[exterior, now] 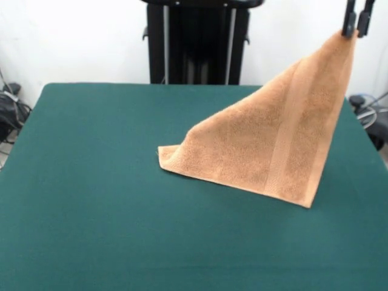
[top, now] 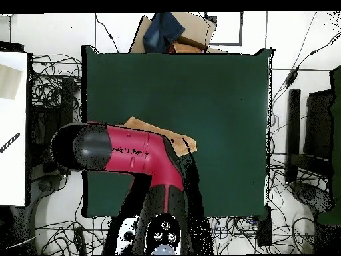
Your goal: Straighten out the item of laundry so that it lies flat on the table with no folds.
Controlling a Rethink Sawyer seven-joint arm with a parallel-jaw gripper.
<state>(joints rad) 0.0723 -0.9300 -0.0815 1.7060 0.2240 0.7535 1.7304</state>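
Observation:
The item of laundry (exterior: 267, 145) is a peach-orange towel with a woven band near one end. One corner is lifted high at the upper right of the front view, where my gripper (exterior: 356, 25) is shut on it. From there the cloth hangs down as a taut triangle. Its lower edge and left corner rest on the dark green table (exterior: 97, 182), and that left corner is slightly curled. In the overhead view only a strip of the towel (top: 174, 139) shows, beyond the red and black arm (top: 126, 152), which hides the rest of the cloth and the gripper.
The robot's black pedestal (exterior: 197, 42) stands behind the table's far edge. Cables and dark gear lie on the floor (exterior: 12, 106) at both sides. In the overhead view a cardboard box with blue cloth (top: 174, 32) sits past the table's top edge.

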